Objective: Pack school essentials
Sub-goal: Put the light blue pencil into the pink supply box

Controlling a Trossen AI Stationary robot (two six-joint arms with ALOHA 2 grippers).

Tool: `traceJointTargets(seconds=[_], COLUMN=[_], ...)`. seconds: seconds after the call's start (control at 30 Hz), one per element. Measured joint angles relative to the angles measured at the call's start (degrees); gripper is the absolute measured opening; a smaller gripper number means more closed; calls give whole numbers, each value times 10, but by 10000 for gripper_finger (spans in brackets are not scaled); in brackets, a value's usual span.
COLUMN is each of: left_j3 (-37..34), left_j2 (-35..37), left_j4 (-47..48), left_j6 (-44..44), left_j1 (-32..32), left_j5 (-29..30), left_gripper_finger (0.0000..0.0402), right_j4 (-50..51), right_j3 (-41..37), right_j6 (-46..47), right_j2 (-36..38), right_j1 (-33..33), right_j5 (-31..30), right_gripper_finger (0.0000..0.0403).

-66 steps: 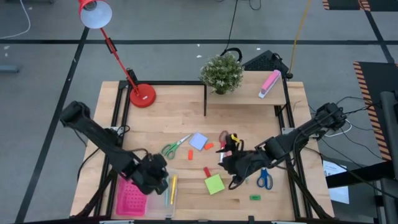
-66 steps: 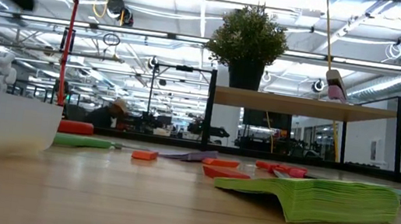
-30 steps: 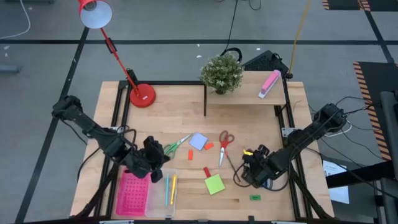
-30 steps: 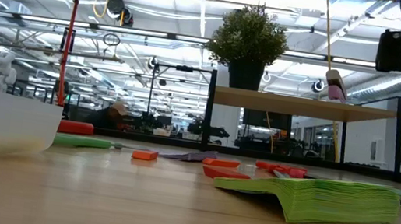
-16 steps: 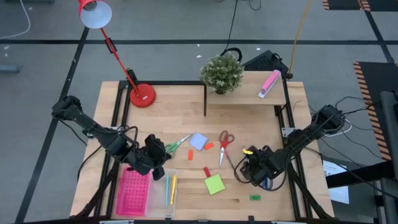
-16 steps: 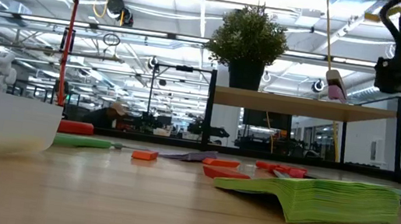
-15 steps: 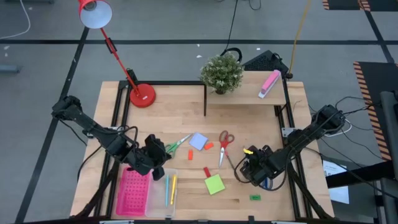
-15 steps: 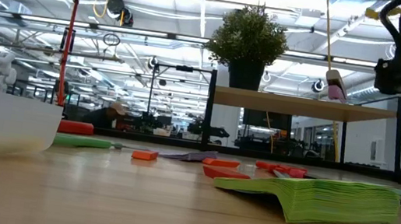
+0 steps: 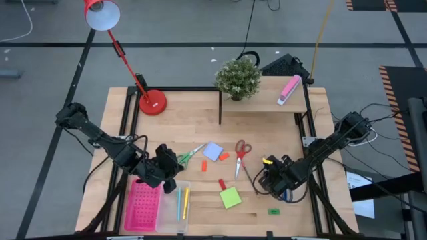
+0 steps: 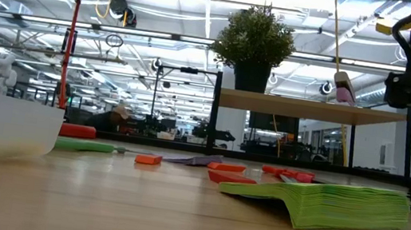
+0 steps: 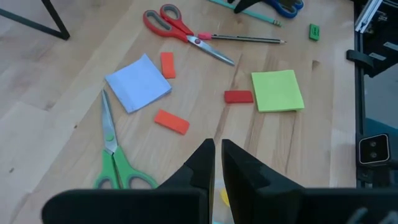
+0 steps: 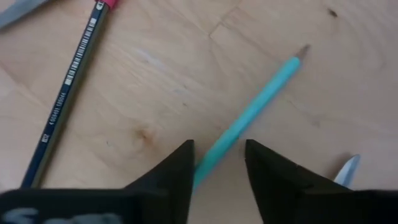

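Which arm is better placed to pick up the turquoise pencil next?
The right one, probably. The right gripper is open, its fingers either side of the turquoise pencil. The left gripper is shut, far off by the clear bin.

The desk (image 9: pixel 180 127) is pale wood, and on it lie red-handled scissors (image 9: pixel 239 155), green-handled scissors (image 9: pixel 185 158), a pale-blue note pad (image 9: pixel 213 151) and a bright green note pad (image 9: pixel 230 197). A turquoise pencil (image 12: pixel 249 121) lies between black fingers, and a dark pencil (image 12: pixel 65 93) with a printed white barcode and a pink end lies to the left of them. At the front left corner sits a pink perforated tray (image 9: pixel 142 212).
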State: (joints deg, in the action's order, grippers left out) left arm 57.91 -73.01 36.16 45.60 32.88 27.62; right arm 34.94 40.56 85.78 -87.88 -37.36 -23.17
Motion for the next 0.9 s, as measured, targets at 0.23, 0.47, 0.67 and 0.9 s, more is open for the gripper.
traceJointTargets(seconds=[0.23, 0.47, 0.67, 0.9], left_j3=[0, 0, 0, 0], left_j2=[0, 0, 0, 0], left_j4=[0, 0, 0, -32], left_j6=[0, -4, -7, -37], left_j1=[0, 0, 0, -11], left_j5=[0, 0, 0, 0], left_gripper_finger=[31, 31, 31, 31], right_j4=[-2, -2, -7, -57], right_j3=[0, -1, -3, -4], right_j6=[5, -14, -64, -180], right_j2=[0, 1, 14, 34], right_j1=[4, 9, 10, 10], right_j5=[4, 4, -3, -6], right_gripper_finger=[21, 17, 9, 10])
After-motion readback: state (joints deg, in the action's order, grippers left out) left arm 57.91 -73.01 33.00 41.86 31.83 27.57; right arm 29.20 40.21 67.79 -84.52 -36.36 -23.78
